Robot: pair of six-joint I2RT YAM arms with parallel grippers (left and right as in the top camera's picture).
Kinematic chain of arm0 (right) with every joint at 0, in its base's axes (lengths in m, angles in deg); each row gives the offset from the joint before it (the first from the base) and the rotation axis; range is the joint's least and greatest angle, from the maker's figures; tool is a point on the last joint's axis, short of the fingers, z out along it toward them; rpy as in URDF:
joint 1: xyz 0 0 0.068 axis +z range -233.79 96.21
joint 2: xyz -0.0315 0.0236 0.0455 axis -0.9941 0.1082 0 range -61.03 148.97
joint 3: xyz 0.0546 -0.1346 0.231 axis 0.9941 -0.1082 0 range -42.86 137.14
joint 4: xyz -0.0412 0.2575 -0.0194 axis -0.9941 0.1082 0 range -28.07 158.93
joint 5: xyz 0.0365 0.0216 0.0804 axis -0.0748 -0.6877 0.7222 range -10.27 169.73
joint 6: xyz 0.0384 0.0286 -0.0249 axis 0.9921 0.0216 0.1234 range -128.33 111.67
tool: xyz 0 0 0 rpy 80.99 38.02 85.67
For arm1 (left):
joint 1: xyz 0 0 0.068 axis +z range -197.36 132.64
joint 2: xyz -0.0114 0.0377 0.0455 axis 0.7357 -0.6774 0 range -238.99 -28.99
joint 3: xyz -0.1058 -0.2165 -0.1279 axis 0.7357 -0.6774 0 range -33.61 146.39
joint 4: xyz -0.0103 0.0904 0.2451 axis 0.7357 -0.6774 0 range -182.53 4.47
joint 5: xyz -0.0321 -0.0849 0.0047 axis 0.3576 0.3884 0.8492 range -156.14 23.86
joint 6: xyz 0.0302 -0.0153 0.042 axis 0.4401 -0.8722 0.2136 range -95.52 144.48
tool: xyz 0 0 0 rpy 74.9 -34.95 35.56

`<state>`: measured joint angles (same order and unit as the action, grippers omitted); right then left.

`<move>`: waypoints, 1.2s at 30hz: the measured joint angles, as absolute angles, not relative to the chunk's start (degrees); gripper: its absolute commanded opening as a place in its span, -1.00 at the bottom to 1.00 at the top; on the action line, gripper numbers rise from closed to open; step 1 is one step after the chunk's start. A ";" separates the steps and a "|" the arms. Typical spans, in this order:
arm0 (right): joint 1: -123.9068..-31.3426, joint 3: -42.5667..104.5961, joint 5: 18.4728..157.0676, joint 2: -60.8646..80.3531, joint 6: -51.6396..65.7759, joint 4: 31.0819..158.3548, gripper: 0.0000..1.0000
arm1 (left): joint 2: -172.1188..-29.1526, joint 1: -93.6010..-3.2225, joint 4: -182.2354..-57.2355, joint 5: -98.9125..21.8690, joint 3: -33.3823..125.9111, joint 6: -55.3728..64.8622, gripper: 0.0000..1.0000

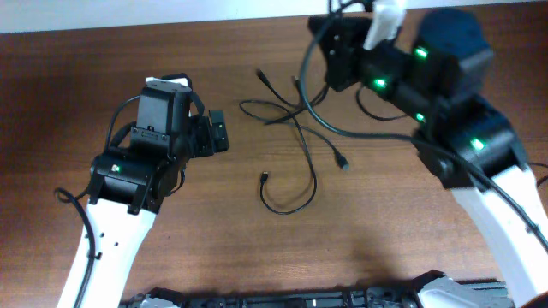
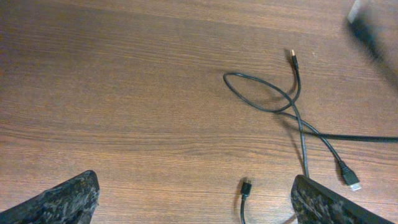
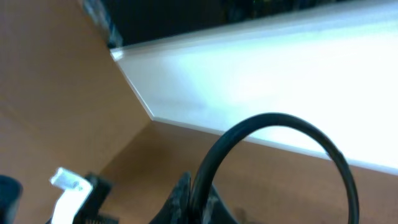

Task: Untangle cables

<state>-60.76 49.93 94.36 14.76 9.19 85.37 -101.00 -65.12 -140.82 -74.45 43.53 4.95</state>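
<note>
Your left gripper hangs released at the left, jaws wide. The cables lie loose on the table just to its right, crossed in a loop near the middle. Farther right, toward the far edge, your right gripper is clenched on one cord, which arches up from its fingers. Pull too fast and the crossing may cinch into a knot or drag the whole bunch, and the thin cord could slip free.

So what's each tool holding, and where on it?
Right tool is shut on a cable, somewhere along its length, not at an end. Left tool is open, holding nothing.
</note>
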 measured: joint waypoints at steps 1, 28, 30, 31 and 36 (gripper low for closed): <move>-60.78 49.93 92.35 13.62 8.14 85.07 -0.92 | -101.00 -65.12 -140.82 -74.45 43.53 4.93 0.98; -60.78 49.93 44.85 5.82 -3.47 46.67 -0.92 | -101.00 -65.12 -140.79 -74.43 43.53 4.93 0.98; -60.78 49.93 45.71 5.82 -0.19 44.70 -0.92 | -101.00 -65.12 -140.82 -74.45 43.53 4.93 0.98; -60.78 49.93 46.52 5.80 1.91 43.76 -0.92 | -101.00 -65.12 -140.84 -74.45 43.53 4.93 0.98; -60.78 49.91 51.65 6.26 9.34 36.11 -0.92 | -101.00 -65.12 -140.86 -74.45 43.53 4.93 0.98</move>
